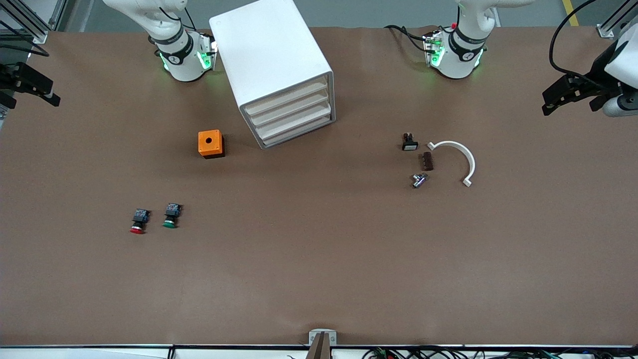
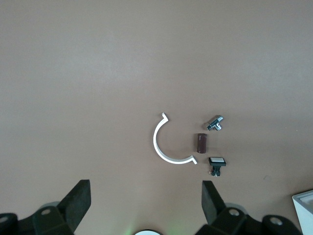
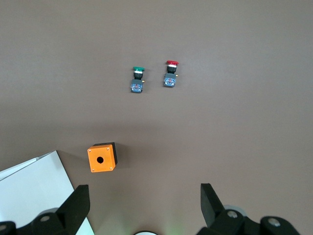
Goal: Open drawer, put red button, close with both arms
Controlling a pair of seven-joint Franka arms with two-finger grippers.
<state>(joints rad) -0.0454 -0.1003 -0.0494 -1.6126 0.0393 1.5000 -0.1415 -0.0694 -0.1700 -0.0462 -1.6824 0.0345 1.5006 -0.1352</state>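
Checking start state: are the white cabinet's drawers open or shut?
Shut. All drawer fronts of the white plastic drawer cabinet sit flush with its frame in the front view; none is pulled out.

No readable text or numbers, arm bases' [image 1: 183,59] small marks — perhaps logos — illegible

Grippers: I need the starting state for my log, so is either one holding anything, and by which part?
Nothing is held. The left gripper and right gripper are both open above the table; the red button lies untouched.
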